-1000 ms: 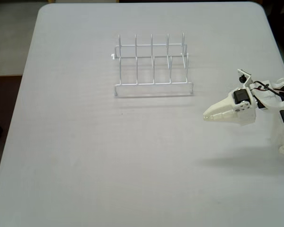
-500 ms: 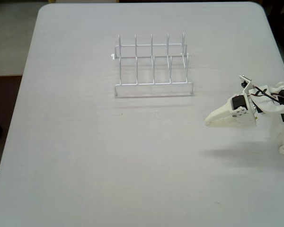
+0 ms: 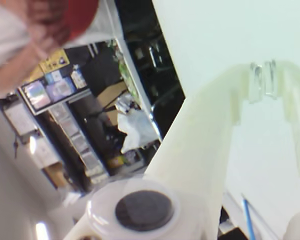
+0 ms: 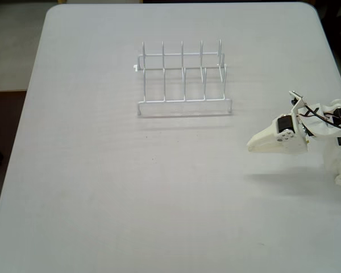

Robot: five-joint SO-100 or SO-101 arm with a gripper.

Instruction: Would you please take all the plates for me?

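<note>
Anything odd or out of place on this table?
Nothing is spilled or damaged. The one oddity: the white wire rack stands upright with every slot empty, and no plates appear anywhere on the table. The claw hangs near the right edge, holding nothing.

Arm: your arm sits at the fixed view's right edge, reaching left.
Gripper [image 4: 251, 144]: raised off the surface, fingers together, nothing held.

White wire rack [image 4: 183, 79] on table [image 4: 102, 187]
</note>
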